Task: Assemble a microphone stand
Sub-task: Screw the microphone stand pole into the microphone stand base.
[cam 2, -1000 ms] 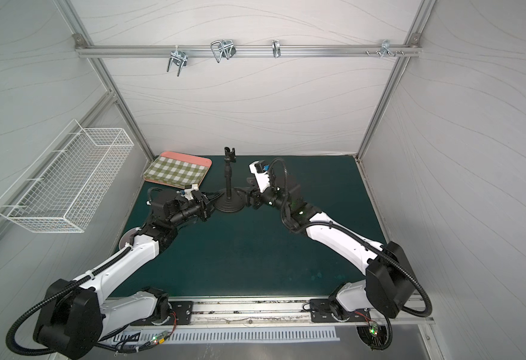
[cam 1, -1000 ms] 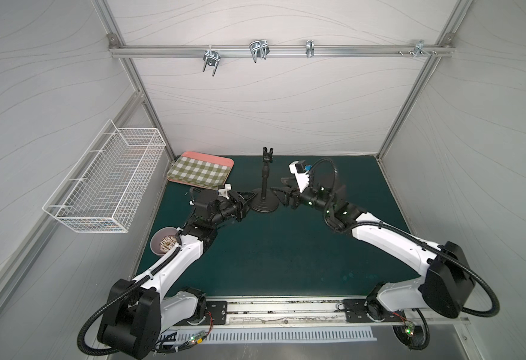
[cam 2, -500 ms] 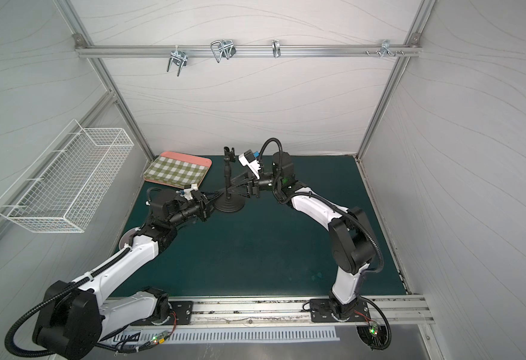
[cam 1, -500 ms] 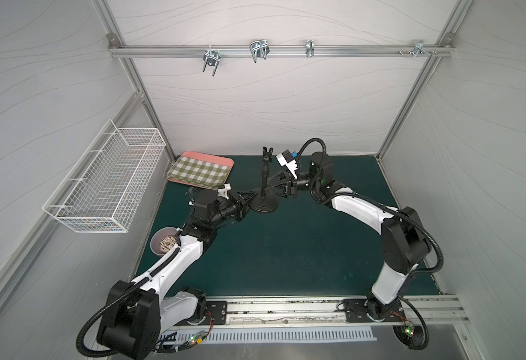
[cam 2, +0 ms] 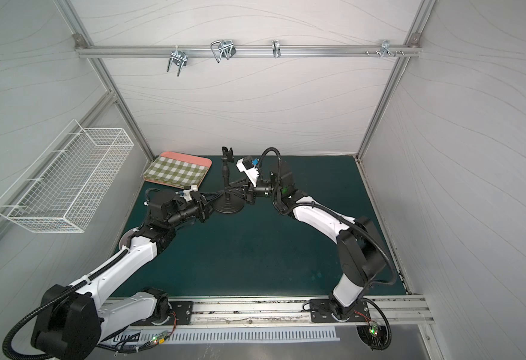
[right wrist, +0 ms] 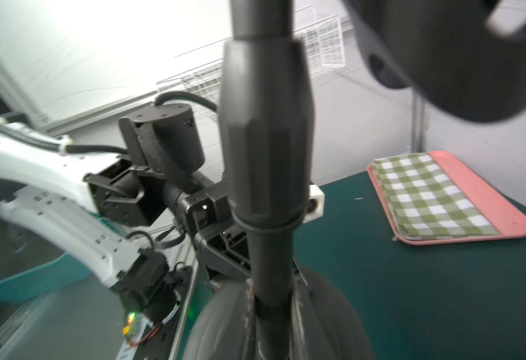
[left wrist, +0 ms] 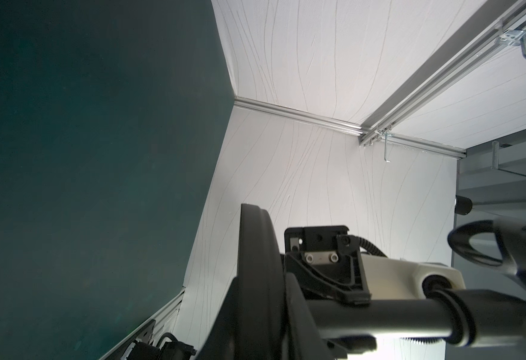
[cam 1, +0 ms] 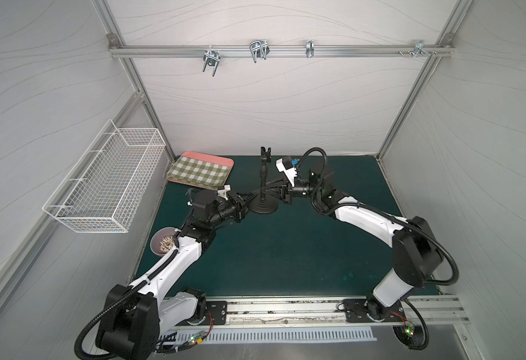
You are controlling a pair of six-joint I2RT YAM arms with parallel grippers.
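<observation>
The black microphone stand is upright on the green mat in both top views, its rod [cam 1: 263,174] rising from the middle of the domed base [cam 1: 263,205] to the U-shaped clip [cam 1: 266,152]. My left gripper [cam 1: 245,206] comes in low from the left and is shut on the base's rim [left wrist: 255,265], one finger on each face. My right gripper [cam 1: 265,190] reaches in from the right and is shut on the rod's lower part [right wrist: 267,249], just above the base [right wrist: 333,311]. The clip [left wrist: 504,249] is free.
A pink tray with a green-checked cloth [cam 1: 200,170] lies at the back left, close behind the left wrist. A small bowl [cam 1: 163,244] sits by the left arm. A white wire basket [cam 1: 109,187] hangs on the left wall.
The right gripper has moved from beside the base in to the rod and shut on it, the right arm shifting with it. The left gripper has kept its hold on the base.
</observation>
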